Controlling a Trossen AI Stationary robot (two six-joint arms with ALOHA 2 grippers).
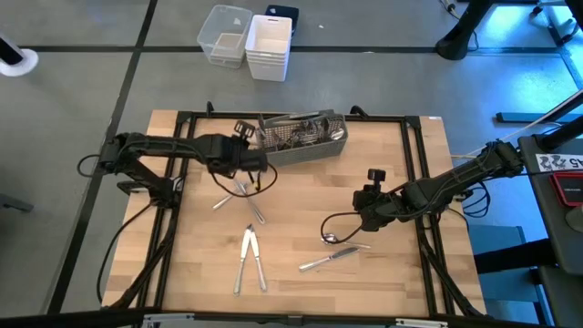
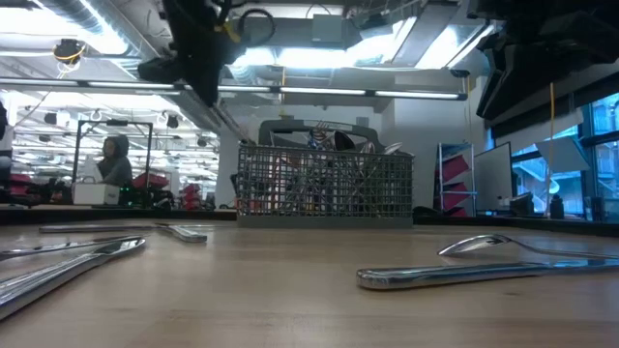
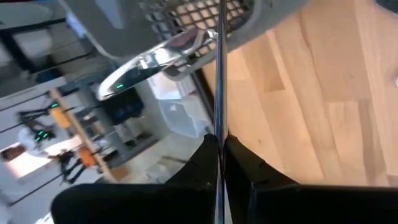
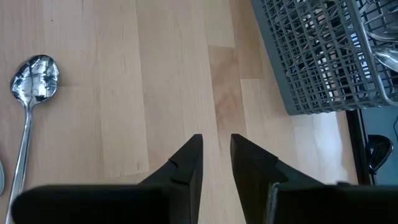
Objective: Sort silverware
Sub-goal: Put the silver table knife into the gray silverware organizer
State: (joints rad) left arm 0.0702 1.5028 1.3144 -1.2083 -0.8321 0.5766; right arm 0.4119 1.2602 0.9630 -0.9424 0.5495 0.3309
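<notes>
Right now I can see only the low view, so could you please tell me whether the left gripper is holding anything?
Observer: Yes. The left gripper is shut on a slim piece of silverware, right by the wire caddy.
Operator: Thank you. And the right gripper?
Observer: The right gripper is open and empty, over a bare part of the table, with a spoon lying near it.
Operator: Is anything lying beside that spoon?
Observer: From above, what looks like a knife lies just past it, toward the table's near edge.
</notes>
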